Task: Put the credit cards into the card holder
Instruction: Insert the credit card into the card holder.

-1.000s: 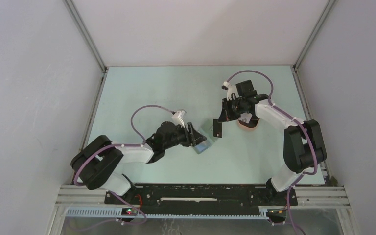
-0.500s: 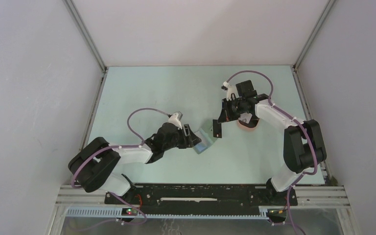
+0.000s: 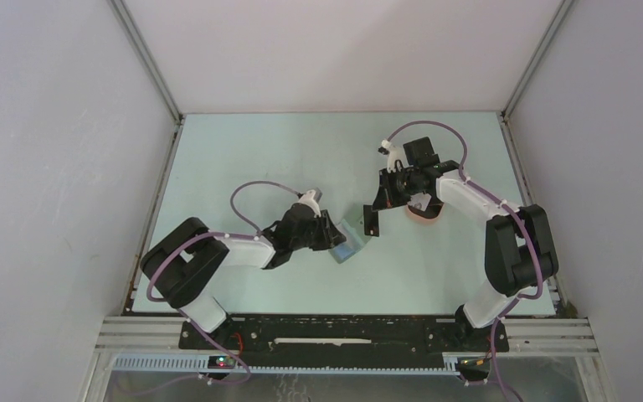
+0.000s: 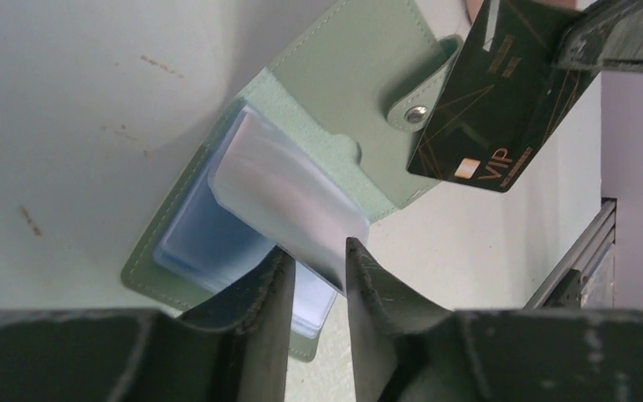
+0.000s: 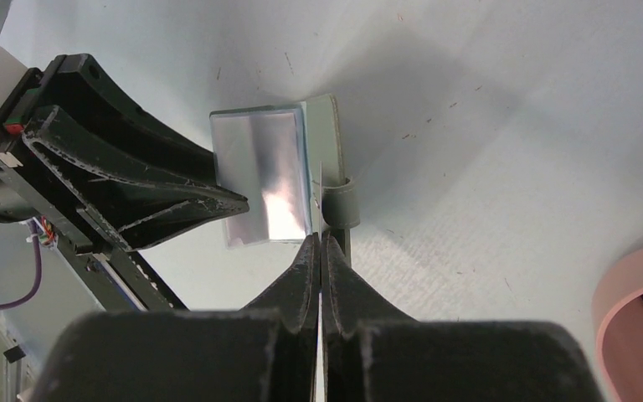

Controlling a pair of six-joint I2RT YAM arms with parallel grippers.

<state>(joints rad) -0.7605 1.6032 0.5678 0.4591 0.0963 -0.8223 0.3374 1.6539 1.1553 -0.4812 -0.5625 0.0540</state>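
From above, the left gripper (image 3: pixel 332 234) lies low over the pale green table (image 3: pixel 259 167), its tips at the near-left edge of the open card holder (image 3: pixel 353 239). The right gripper (image 3: pixel 374 208) hangs just beyond the holder's far-right side with a black card (image 3: pixel 372 221) pinched upright between its fingers. Behind that wrist, partly covered by it, sits a salmon-pink tray (image 3: pixel 427 216).

In the left wrist view, the card holder lies spread open on the table, grey-green outside, with a stack of clear sleeves (image 4: pixel 285 197) inside. The left fingers are drawn close together on the corner of the top sleeve, closing around it. The black card, lettered "VIP" in gold, hovers tilted over the holder's snap tab (image 4: pixel 417 114), its upper edge held by the right gripper.

In the right wrist view, the right fingers are pressed together on the card, seen edge-on as a thin line aimed at the holder's tab side. The top sleeve glints just beside it. The tray's rim shows at the lower right, with something dark inside that I cannot make out.
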